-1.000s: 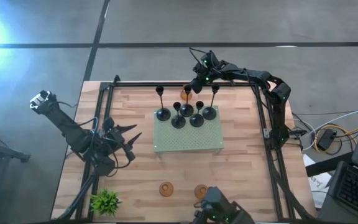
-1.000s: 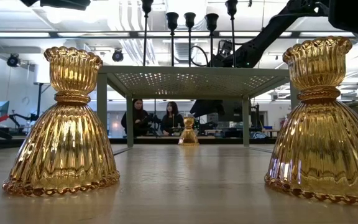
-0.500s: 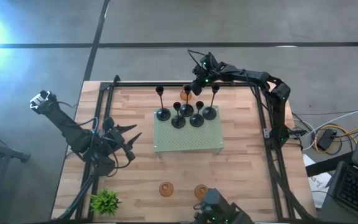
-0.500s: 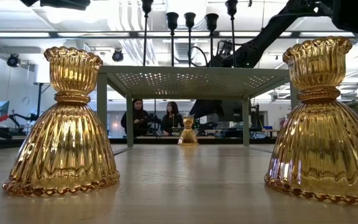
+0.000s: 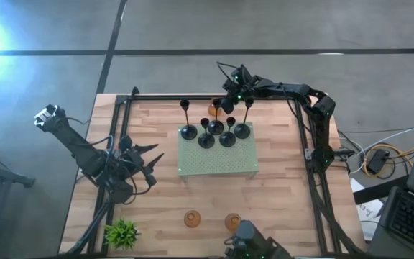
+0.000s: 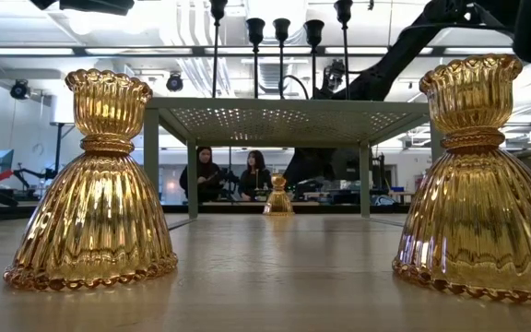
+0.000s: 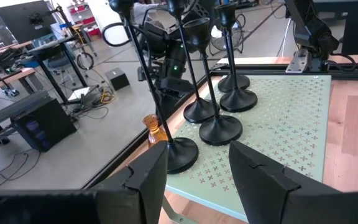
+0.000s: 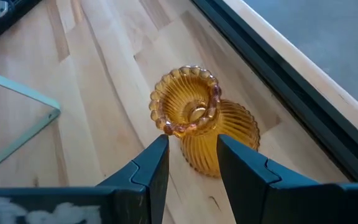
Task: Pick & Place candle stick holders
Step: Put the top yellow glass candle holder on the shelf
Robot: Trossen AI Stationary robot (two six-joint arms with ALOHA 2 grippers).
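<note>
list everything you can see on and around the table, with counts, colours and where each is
black candle stick holders: five, black, clustered on the far half of the green rack
amber candle stick holders: three, amber-orange; two at the table's near edge, one beyond the rack by the far rail
green rack: one, pale green perforated metal, raised on legs, mid-table
plant: one, green, near left corner
table: one, light wood, black rail frame
people: two, in the room behind, seen under the rack
left gripper: jaws open, empty, at the table's left side, pointing at the rack
right gripper: jaws apart, above the far amber holder, not closed on it
</note>
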